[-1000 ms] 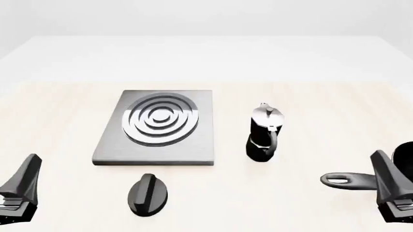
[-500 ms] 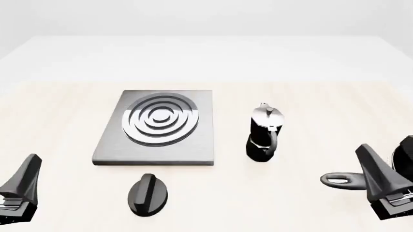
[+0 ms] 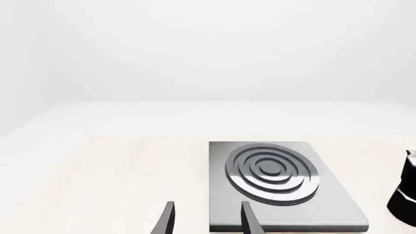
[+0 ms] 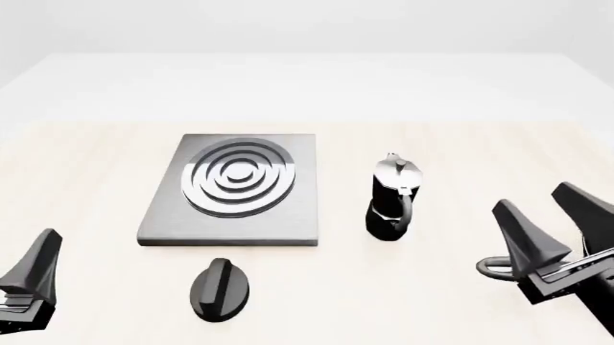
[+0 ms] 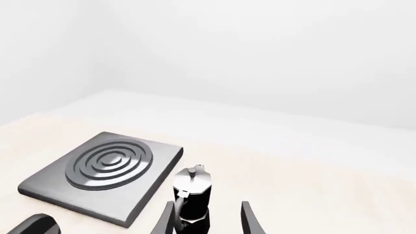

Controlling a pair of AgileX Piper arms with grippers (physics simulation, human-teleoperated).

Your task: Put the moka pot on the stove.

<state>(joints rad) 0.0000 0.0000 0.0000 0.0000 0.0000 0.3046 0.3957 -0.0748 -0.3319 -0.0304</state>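
Moka pot (image 4: 392, 195) upright on table (image 4: 86, 165), just right of stove (image 4: 234, 190), apart from it; handle facing the arms' side. Right gripper (image 4: 551, 219) spread wide, holding nothing, right of and nearer than the pot, above pan handle (image 4: 499, 268). In right wrist view, pot (image 5: 191, 196) ahead between the fingers but out of reach. Left gripper (image 4: 29, 277) low at near left corner, parted, empty, well apart. Right arm judged nearer; approach forward and leftward, pot axis vertical.

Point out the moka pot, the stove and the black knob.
moka pot (image 4: 392, 208), front view, black body at its waist.
stove (image 4: 235, 177), front view, middle of the ring burner.
black knob (image 4: 220, 287), front view, its raised ridge.
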